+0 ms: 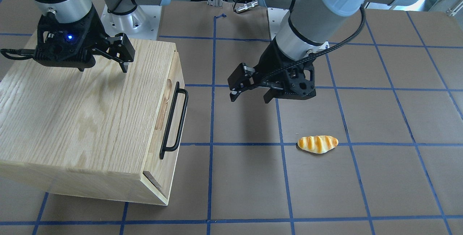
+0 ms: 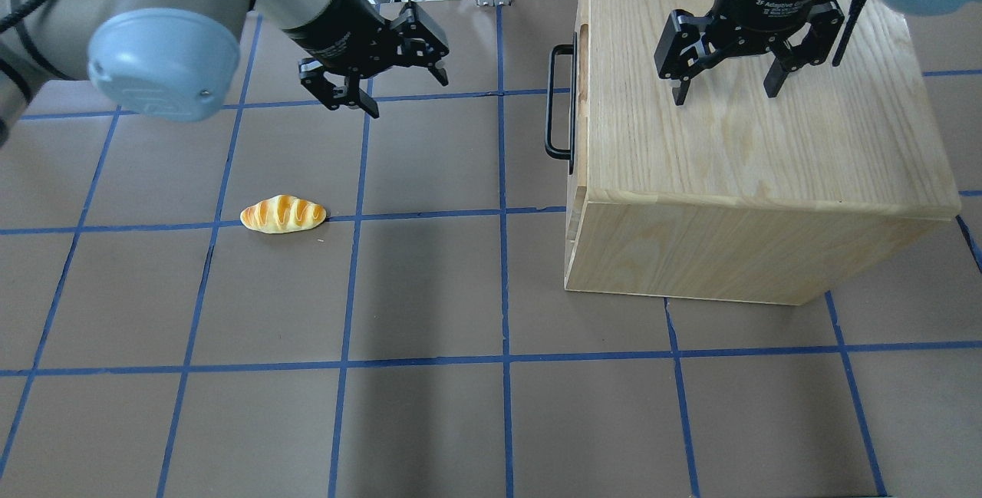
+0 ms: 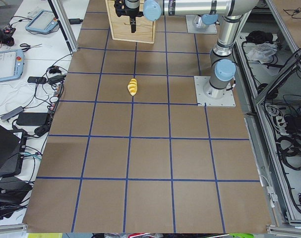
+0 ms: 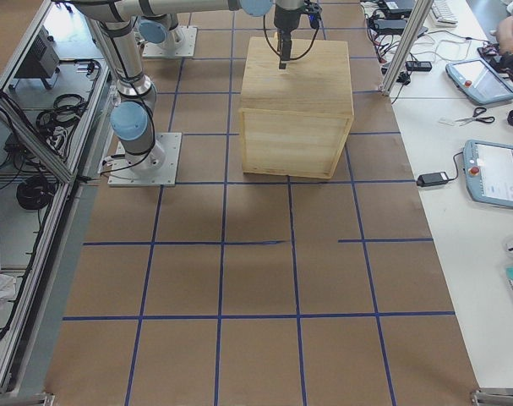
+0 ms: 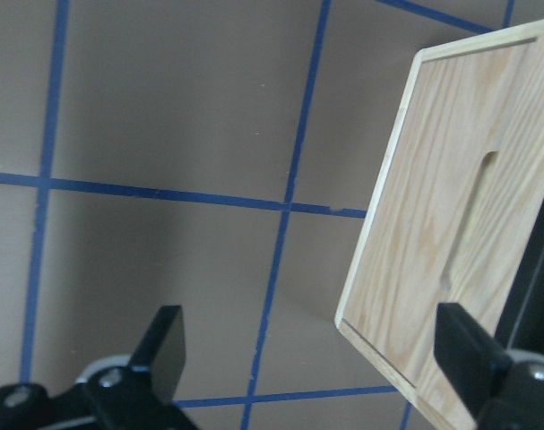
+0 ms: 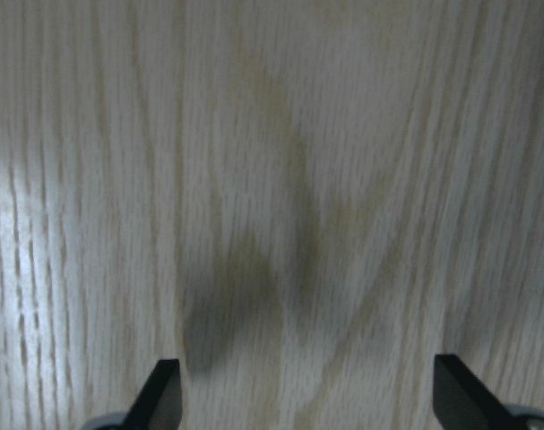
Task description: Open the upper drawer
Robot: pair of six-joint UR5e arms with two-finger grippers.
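The upper drawer is a pale-wood front panel with an oblong slot and a long black bar handle, set in the oak-grain cabinet. It looks shut or nearly so. My left gripper is open and empty, hovering above the table, apart from the handle. Its wrist view shows the drawer front ahead on the right, between the open fingers. My right gripper is open and empty, just above the cabinet top.
A toy bread roll lies on the brown, blue-taped table, well clear of the cabinet; it also shows in the overhead view. The robot bases stand at the table's back edge.
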